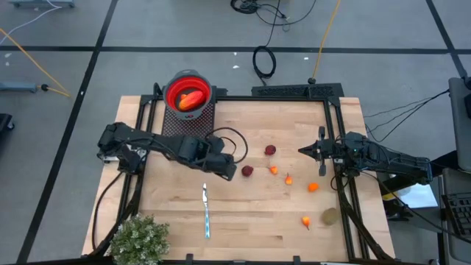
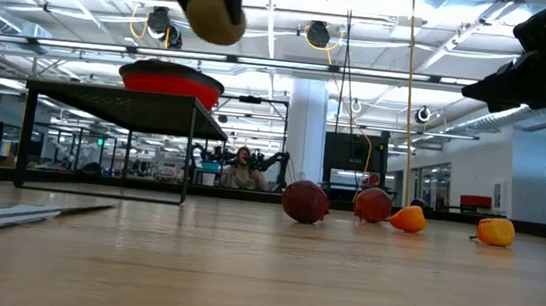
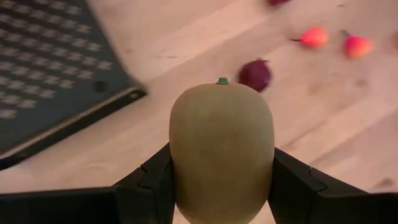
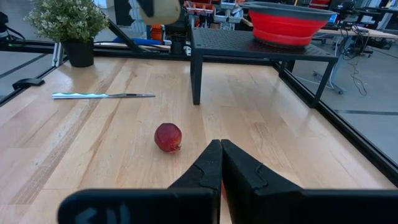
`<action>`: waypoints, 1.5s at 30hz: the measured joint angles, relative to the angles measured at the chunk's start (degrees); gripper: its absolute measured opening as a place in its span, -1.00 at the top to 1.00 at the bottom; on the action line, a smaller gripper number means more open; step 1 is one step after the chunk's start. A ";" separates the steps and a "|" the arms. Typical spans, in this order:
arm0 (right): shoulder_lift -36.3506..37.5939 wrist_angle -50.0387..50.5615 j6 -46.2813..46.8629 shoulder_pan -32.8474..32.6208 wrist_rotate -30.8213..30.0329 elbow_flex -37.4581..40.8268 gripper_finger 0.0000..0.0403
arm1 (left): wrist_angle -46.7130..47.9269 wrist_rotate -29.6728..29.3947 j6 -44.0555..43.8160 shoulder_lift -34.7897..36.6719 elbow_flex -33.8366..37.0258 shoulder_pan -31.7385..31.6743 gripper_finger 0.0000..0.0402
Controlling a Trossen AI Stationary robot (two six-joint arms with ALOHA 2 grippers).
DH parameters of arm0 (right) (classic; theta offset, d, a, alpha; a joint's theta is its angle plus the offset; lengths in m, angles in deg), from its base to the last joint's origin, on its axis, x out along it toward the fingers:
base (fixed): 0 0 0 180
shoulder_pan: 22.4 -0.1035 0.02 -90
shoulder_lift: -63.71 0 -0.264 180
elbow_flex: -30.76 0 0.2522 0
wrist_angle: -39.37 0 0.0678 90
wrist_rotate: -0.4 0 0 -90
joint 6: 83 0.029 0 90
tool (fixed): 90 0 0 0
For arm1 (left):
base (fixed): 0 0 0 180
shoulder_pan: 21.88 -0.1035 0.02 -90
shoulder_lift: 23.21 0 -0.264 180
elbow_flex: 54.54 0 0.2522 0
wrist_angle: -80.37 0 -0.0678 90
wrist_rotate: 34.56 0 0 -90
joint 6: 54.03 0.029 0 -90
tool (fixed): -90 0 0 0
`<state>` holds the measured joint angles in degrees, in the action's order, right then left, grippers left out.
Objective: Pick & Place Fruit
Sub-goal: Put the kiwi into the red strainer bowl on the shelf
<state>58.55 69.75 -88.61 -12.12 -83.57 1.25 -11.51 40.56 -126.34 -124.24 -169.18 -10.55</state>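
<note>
My left gripper (image 1: 231, 168) hangs over the table's middle, shut on a brown-green kiwi (image 3: 221, 149) that also shows high in the low view (image 2: 215, 19). My right gripper (image 4: 221, 149) is shut and holds nothing; it hovers at the right side (image 1: 303, 151). An elongated red-orange fruit (image 1: 190, 99) lies in the red bowl (image 1: 175, 83). Two dark red balls (image 1: 270, 150) (image 1: 247, 171), several orange bits (image 1: 313, 186) and a second kiwi (image 1: 330, 216) rest on the wood. My left gripper pinches the kiwi between its two fingers (image 3: 152, 180), one on each long side (image 3: 180, 162). The stem end (image 3: 222, 81) points away from the wrist. The kiwi is lifted clear, well above the table.
The bowl sits on a black mesh stand (image 1: 188, 121) at the far edge. A silver-and-teal knife (image 1: 207, 213) lies near the front, and a potted plant (image 1: 140, 239) stands at the near left corner. Black frame rails (image 1: 340, 184) line the sides.
</note>
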 joint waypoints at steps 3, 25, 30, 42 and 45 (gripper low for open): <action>0.01 0.00 0.00 0.00 -0.02 0.00 1.00 | 3.31 0.00 0.67 1.11 0.02 -1.14 0.08; -0.25 0.20 0.00 0.02 -0.24 0.01 1.00 | 15.51 -7.23 17.33 12.79 0.04 -17.10 0.08; -0.25 0.31 0.00 0.02 -0.26 0.00 1.00 | 15.46 -7.45 24.40 12.96 0.02 -22.52 0.08; -0.25 0.39 0.00 0.02 -0.26 0.01 1.00 | 10.65 -7.78 41.67 12.94 0.02 -36.21 0.08; -0.25 0.39 0.00 0.02 -0.26 0.00 1.00 | 7.85 -7.76 46.17 12.94 0.00 -39.39 0.08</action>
<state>58.30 70.14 -88.61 -12.10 -83.84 1.26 -3.67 32.81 -80.17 -111.30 -169.18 -49.93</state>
